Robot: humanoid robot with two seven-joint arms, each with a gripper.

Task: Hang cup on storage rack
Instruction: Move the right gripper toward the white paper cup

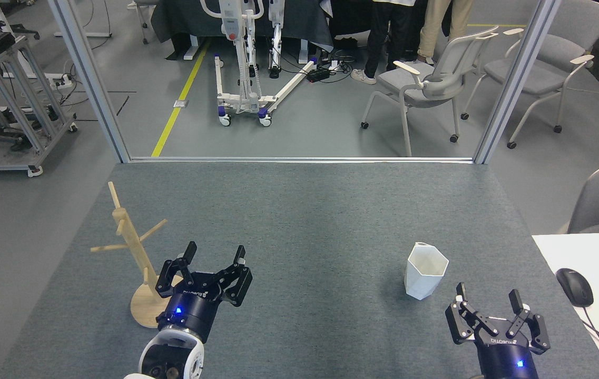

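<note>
White faceted cup (424, 277) with hexagonal rim, upright on the grey felt-covered desk (310, 221), near right part. Mouth up, long axis vertical, body tapering down to a narrower base. Small tab just visible at the rim's far left corner; hole not clear enough to tell.

Right gripper (487, 297) near and slightly right of the cup, jaws spread wide, empty, pointing away toward the far side. Close by the cup but apart from it, no contact. Cup lying up and to the left of those jaws.

Light wooden mug tree (131, 247) with slim post, angled pegs and round flat base, standing on the near left of the desk, well apart from the cup. Left gripper (215, 257) just right of the rack's base, jaws likewise spread, holding nothing.

Probably the opening stage: cup not yet grasped, nothing on any peg. Right arm clearly the nearer one for the pick. Afterwards a long carry leftward across the desk, with the tab needing to face a peg.
</note>
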